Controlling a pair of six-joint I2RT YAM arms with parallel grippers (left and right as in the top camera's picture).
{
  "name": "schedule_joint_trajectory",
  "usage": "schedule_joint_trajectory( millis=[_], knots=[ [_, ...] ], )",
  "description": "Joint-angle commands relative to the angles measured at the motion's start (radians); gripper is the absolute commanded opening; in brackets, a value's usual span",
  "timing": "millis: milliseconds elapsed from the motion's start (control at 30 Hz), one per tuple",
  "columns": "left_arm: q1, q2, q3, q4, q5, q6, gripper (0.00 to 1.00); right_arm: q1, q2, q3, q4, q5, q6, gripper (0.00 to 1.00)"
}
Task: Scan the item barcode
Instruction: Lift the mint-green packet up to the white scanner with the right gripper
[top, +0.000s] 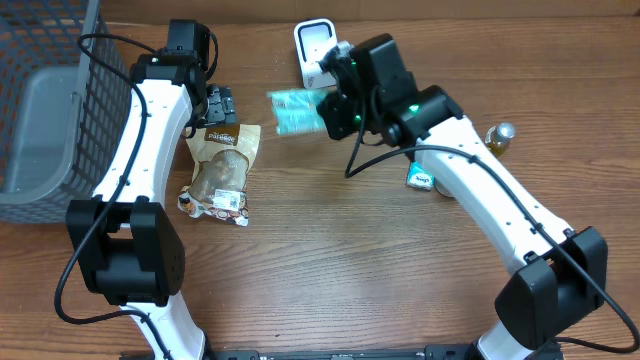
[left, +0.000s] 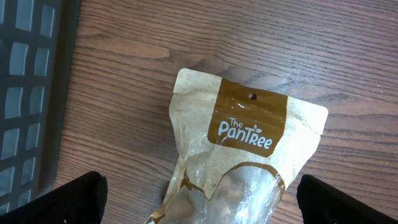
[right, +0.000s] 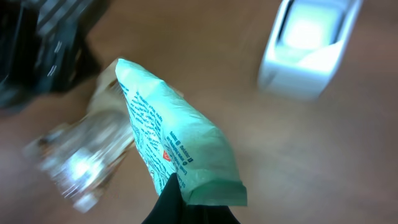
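Your right fingers (right: 166, 202) are clenched on the lower seam of the mint-green packet (top: 295, 110). The packet hangs in the air above the counter (top: 350, 260), just in front of the white scanner (top: 314, 50), near it but not touching. The scanner stands upright toward the far edge of the counter. In the right wrist view one printed side of the packet shows. That view is blurred, so you cannot make out a barcode.

Your left fingers (left: 78, 198) are spread wide and grasp nothing. They hover over the top of a brown PanTree pouch (left: 249, 143) that lies flat on the counter. The pouch and the left arm sit close to the left end of the held packet, crowding that side.

A grey wire basket (top: 60, 60) stands at the far left edge. To the right of the right arm are a small amber bottle (top: 499, 137) with a silver cap and a teal-and-white carton (top: 421, 179), which the arm partly hides.
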Motion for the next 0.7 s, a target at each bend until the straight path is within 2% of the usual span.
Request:
schedule_joint_trajectory(
  millis=[0,300,667],
  knots=[
    [-0.007,-0.004,0.012,0.002,-0.013,0.000,1.00,0.032,0.013,0.025,0.092,0.275,-0.131,0.04],
    [-0.007,-0.004,0.012,0.002,-0.013,0.000,0.99,0.045,0.137,0.025,0.459,0.474,-0.468,0.04],
    [-0.007,-0.004,0.012,0.002,-0.013,0.000,0.99,0.045,0.340,0.025,0.895,0.586,-0.861,0.04]
  ],
)
